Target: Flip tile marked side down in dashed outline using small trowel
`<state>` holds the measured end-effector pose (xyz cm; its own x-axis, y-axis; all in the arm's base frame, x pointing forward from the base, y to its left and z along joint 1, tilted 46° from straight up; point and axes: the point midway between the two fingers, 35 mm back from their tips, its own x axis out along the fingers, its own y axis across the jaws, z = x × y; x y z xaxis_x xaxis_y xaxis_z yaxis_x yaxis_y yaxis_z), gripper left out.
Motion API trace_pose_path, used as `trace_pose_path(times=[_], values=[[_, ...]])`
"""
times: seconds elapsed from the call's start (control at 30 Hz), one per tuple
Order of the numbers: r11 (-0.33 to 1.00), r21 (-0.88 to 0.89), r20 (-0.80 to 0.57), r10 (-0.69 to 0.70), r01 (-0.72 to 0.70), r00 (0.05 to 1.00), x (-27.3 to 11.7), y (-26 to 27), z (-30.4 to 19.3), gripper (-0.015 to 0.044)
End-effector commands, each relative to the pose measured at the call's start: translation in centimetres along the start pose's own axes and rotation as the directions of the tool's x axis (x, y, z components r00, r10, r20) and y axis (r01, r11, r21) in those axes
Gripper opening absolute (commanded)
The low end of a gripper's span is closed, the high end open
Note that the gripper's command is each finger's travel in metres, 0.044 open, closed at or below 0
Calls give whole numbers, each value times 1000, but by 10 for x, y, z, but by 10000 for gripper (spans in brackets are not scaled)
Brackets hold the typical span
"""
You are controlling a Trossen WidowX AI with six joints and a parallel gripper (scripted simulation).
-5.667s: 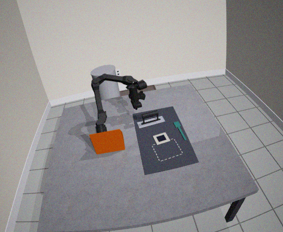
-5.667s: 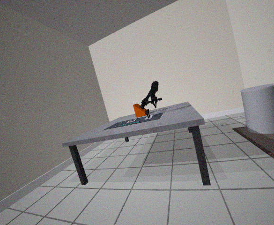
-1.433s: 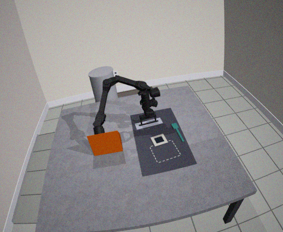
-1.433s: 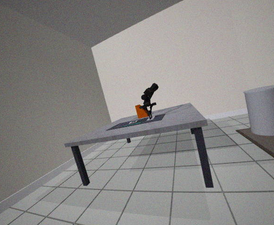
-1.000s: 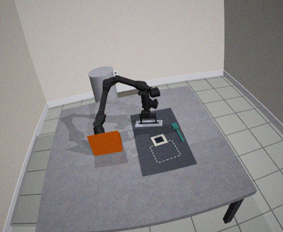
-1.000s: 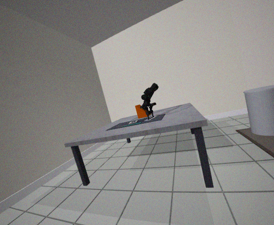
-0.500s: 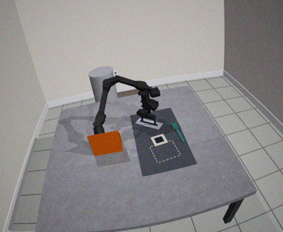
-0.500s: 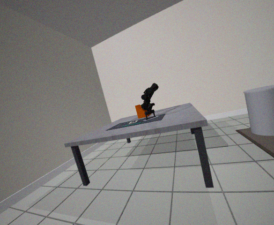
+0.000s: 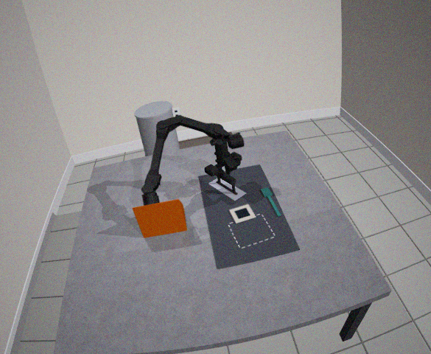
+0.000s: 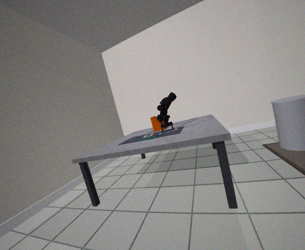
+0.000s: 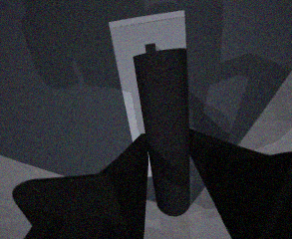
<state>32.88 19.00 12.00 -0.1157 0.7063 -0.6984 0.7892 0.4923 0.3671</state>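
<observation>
The trowel has a flat pale grey blade (image 9: 237, 196) (image 11: 170, 36) and a dark handle (image 11: 164, 95) on two posts. My gripper (image 9: 225, 175) (image 10: 166, 123) (image 11: 165, 136) points down and is shut on the handle. The blade is level, low over the far part of the dark mat (image 9: 225, 259); whether it touches the mat is unclear. The tile (image 9: 242, 213) (image 10: 148, 135), a cream square with a dark square marking facing up, lies flat on the mat nearer the top camera than the trowel. It is mostly outside the dashed outline (image 9: 240, 247), over its far edge. The wrist view does not show the tile.
A teal spatula (image 9: 273, 203) lies along the mat's right side in the top view. An orange block (image 9: 160, 218) (image 10: 155, 124) stands on the table (image 9: 162, 297) near the arm's base, left of the mat. A grey cylinder (image 9: 156, 127) (image 10: 295, 123) stands beyond the table.
</observation>
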Motion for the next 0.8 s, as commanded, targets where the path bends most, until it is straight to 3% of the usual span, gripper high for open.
trace_pose_path(times=[0.0, 0.2, 0.77], values=[[1000, 28, -1, -2, 2, 1000, 0, -1, 0, 130], [1000, 28, -1, -2, 2, 1000, 0, -1, 0, 270], [1000, 28, -1, -2, 2, 1000, 0, -1, 0, 270]])
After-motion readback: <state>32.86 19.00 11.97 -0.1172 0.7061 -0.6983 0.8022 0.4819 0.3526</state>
